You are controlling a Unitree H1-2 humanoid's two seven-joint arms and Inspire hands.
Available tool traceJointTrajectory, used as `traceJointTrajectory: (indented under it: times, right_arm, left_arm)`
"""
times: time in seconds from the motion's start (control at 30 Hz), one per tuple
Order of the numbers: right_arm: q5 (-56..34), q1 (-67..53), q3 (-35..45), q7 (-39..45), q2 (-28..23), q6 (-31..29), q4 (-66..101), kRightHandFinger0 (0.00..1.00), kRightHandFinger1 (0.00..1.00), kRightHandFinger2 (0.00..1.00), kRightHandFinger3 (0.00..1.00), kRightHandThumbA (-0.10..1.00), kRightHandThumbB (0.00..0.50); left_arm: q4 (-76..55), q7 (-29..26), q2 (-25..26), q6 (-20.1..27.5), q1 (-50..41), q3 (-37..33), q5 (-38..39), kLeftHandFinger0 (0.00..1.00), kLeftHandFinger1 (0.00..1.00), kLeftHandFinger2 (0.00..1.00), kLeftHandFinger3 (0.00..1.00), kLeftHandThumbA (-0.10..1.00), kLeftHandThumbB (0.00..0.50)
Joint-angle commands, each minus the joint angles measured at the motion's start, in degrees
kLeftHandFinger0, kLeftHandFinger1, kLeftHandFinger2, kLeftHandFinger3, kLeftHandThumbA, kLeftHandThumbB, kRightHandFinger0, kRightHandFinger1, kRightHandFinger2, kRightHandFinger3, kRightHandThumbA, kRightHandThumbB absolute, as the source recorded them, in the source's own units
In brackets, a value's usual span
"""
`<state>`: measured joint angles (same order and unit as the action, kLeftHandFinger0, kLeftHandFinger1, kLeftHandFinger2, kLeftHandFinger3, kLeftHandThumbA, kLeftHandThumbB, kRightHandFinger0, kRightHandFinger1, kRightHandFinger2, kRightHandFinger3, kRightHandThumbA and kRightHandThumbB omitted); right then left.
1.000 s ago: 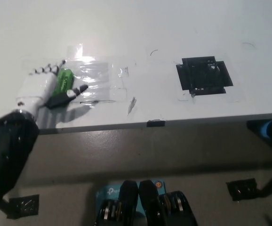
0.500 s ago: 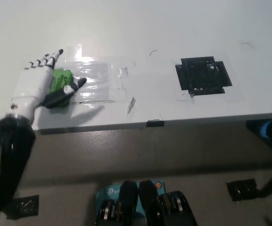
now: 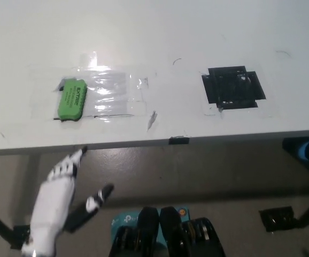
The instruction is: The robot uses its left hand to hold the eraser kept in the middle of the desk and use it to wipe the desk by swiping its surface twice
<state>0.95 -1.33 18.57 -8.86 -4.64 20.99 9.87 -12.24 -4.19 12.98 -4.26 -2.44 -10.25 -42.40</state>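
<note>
The white desk [image 3: 144, 32] fills the upper half of the head view, with its front edge running across the middle of the picture and the grey floor [image 3: 224, 176] below it. A sheet of clear tape [image 3: 109, 93] is stuck flat on the desk at the left of centre and shows bright glare. A square patch of black tape [image 3: 232, 87] is stuck to the desk at the right, well apart from the clear tape. The left hand [image 3: 55, 206] is white and sits at the lower left, below the desk edge and over the floor, with nothing in it; its fingers are spread apart and point up toward the desk. The hand is clear of the desk and well apart from the eraser. The eraser [image 3: 72, 99] is green and lies flat on the desk at the left end of the clear tape, with its long side running roughly away from the desk edge and printed lettering on its top face. A small black tab [image 3: 178, 141] sits on the desk's front edge, below and between the two tape patches. The right hand does not appear in the picture.
</note>
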Motion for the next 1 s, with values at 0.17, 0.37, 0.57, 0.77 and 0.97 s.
traceJointTrajectory:
  times: [0.17,0.37,0.57,0.77,0.97]
  right_arm:
    - [-1.1,1.6,-0.4,0.7,-0.9,-0.2,1.1,1.00,1.00,1.00,1.00,1.00,0.052]
    - [-1.5,1.7,-0.4,0.9,-0.8,-0.7,0.5,1.00,1.00,1.00,1.00,1.00,0.041]
    - [-1.2,1.5,-0.7,0.7,-0.6,-0.9,0.4,1.00,1.00,1.00,1.00,1.00,0.041]
    - [-1.4,1.5,-0.8,0.8,-0.5,-0.5,0.6,1.00,1.00,1.00,1.00,1.00,0.033]
    - [-1.7,1.1,-0.8,0.8,-0.4,-1.3,0.2,1.00,1.00,1.00,1.00,1.00,0.030]
  left_arm:
    - [13.9,-6.8,-2.3,7.1,0.6,2.9,5.8,1.00,1.00,1.00,1.00,1.00,0.267]
    - [21.2,-4.2,-4.3,9.0,1.9,7.3,15.5,1.00,1.00,1.00,1.00,1.00,0.319]
    - [22.9,0.8,-8.0,4.3,3.8,14.2,28.2,1.00,1.00,1.00,1.00,1.00,0.342]
    - [24.1,1.7,-8.5,3.3,4.6,15.1,28.2,1.00,1.00,1.00,1.00,1.00,0.359]
    - [24.7,0.6,-7.0,4.6,4.6,13.1,25.7,1.00,1.00,1.00,1.00,1.00,0.413]
